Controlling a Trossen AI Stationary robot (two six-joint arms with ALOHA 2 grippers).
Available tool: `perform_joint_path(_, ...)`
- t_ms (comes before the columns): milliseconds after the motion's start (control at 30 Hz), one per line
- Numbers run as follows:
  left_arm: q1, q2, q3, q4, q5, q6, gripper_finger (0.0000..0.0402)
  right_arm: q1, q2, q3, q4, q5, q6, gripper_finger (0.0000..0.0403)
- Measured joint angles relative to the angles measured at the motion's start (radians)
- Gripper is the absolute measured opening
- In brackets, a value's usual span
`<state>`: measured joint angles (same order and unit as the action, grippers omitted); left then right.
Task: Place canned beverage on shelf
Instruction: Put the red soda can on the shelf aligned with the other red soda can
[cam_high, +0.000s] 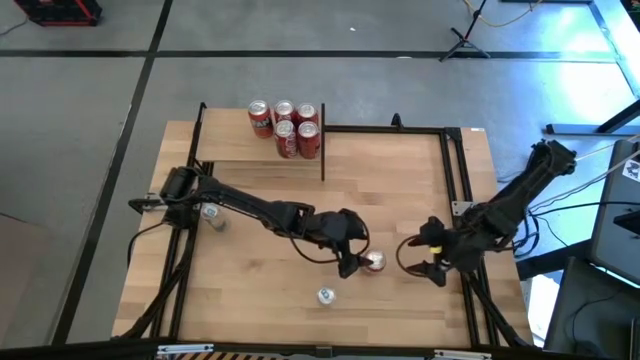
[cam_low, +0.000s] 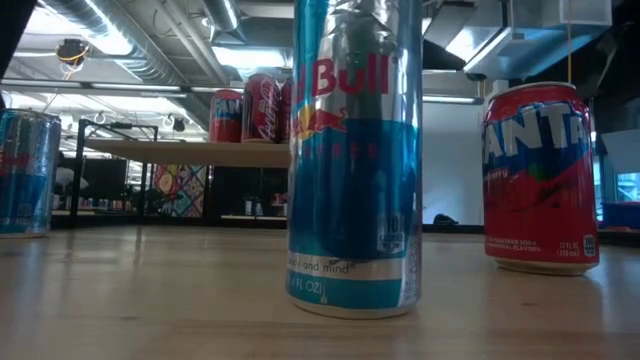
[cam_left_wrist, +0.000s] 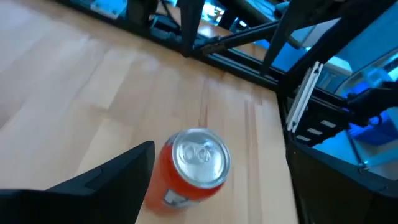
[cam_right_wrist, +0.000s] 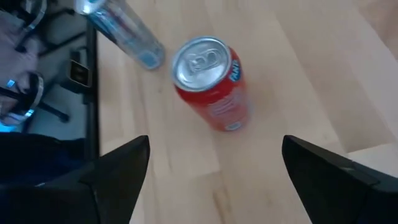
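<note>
A red Fanta can (cam_high: 375, 262) stands upright on the tabletop right of centre; it also shows in the low view (cam_low: 540, 180). My left gripper (cam_high: 356, 260) hovers above it on its left, open; the left wrist view looks down on the can's top (cam_left_wrist: 200, 157), with one finger (cam_left_wrist: 106, 186) beside it. My right gripper (cam_high: 420, 262) is open and empty to the can's right, and the can (cam_right_wrist: 211, 87) stands ahead of its spread fingers (cam_right_wrist: 118, 168). The shelf (cam_high: 240, 148) at the far left carries several red cans (cam_high: 285, 128).
A tall blue Red Bull can (cam_high: 326, 295) stands near the front edge, close to the low camera (cam_low: 355, 160). Another blue can (cam_high: 212, 213) stands at the left by my left arm. A black metal frame (cam_high: 450, 160) borders the table's far and right sides.
</note>
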<state>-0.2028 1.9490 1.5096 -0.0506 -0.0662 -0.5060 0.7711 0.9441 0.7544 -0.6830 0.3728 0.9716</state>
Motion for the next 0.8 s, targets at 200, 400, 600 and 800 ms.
perform_joint_path(200, -0.002, 0.013, 0.104, -0.037, -0.016, 0.119, 0.0355, 0.070, -0.048, 0.000, -0.008, 0.067, 0.063, 0.0358)
perform_joint_path(400, 0.000, 0.051, 0.128, -0.076, -0.020, 0.177, 0.0355, 0.081, -0.065, 0.000, -0.028, 0.066, 0.094, 0.0358)
perform_joint_path(600, -0.009, 0.092, 0.130, -0.070, -0.008, 0.181, 0.0355, 0.080, -0.066, 0.000, -0.068, 0.054, 0.098, 0.0358)
perform_joint_path(800, -0.013, 0.136, 0.131, -0.036, -0.010, 0.227, 0.0355, 0.080, -0.065, 0.000, -0.077, 0.063, 0.099, 0.0358)
